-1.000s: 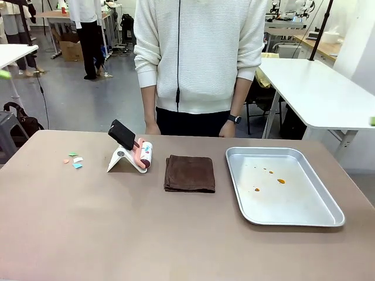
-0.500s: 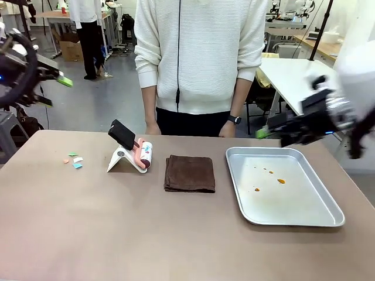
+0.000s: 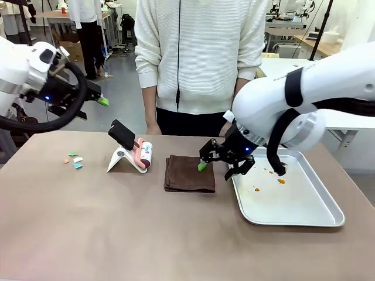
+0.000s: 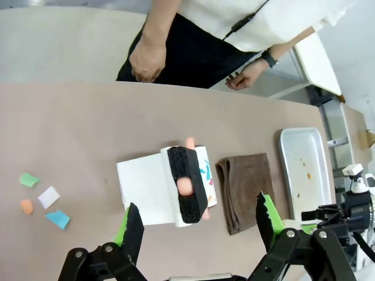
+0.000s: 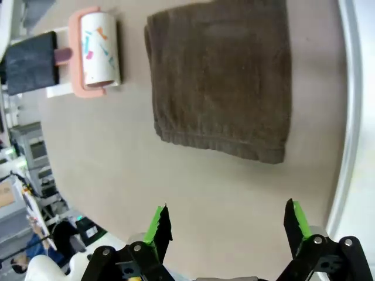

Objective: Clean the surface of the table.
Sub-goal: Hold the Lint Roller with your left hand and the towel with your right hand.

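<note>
Hovering just above the brown cloth [image 3: 188, 173] beside the tray [image 3: 293, 219], right gripper [image 3: 218, 167] released, left gripper [image 3: 94, 106] likewise released, raised high, paper scraps [image 3: 74, 160] on the wide taupe table [image 3: 117, 234] below.

Right gripper [image 3: 215, 170] has swung over the cloth [image 3: 184, 175].

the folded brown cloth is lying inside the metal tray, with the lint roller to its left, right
Not inside. The front view shows the brown cloth lying on the table beside the metal tray, on the tray's left with a gap between them. The lint roller is indeed to the cloth's left.
</note>
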`<move>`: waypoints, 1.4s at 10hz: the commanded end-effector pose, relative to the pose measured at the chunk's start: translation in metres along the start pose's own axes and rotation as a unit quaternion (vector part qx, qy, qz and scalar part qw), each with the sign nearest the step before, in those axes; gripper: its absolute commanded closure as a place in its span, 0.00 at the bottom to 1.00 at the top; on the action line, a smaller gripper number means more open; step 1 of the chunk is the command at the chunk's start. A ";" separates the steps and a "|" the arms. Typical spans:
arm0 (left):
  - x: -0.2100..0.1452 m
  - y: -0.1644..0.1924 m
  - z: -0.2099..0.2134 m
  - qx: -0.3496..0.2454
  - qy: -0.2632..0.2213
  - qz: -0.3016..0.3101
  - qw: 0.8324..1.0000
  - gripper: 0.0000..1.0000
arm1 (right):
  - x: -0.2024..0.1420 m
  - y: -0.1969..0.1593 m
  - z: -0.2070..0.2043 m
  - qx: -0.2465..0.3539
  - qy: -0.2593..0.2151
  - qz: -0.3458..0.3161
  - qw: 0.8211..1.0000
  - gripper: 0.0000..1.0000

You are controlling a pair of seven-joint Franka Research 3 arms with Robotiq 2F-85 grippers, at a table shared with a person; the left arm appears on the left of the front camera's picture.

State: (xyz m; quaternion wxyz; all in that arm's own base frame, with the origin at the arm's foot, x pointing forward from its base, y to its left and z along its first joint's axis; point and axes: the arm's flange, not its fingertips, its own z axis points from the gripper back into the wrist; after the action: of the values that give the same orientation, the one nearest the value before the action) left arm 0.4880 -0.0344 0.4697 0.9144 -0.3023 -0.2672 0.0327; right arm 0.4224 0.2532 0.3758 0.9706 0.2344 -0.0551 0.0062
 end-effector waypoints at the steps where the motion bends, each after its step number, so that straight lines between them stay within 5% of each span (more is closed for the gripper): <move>1: -0.016 -0.002 -0.027 -0.014 -0.007 -0.032 0.999 0.00 | 0.013 0.019 -0.009 -0.011 0.034 -0.020 0.999 0.00; 5: -0.011 -0.004 -0.023 -0.002 0.036 -0.091 0.995 0.00 | 0.008 0.010 -0.019 -0.006 0.035 -0.019 0.999 0.00; 6: -0.017 -0.011 -0.032 -0.009 0.013 -0.043 0.999 0.00 | 0.008 0.010 -0.019 -0.006 0.035 -0.019 0.999 0.00; 9: -0.017 -0.008 -0.032 -0.005 0.023 -0.058 0.998 0.00 | 0.009 0.009 -0.016 -0.005 0.034 -0.020 0.999 0.00; 12: -0.009 -0.001 -0.049 -0.036 0.118 -0.006 0.992 0.00 | 0.046 0.024 -0.023 -0.035 0.026 -0.027 0.999 0.00; 14: -0.004 0.009 -0.061 -0.015 0.124 0.043 0.991 0.00 | 0.075 0.028 -0.038 -0.039 0.022 -0.043 0.998 0.00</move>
State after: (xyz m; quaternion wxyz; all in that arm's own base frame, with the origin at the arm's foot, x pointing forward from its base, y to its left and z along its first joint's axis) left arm 0.5042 -0.0631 0.4122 0.9297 -0.3360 -0.1512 0.0040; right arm 0.4785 0.2810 0.3639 0.9776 0.2087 -0.0246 -0.0145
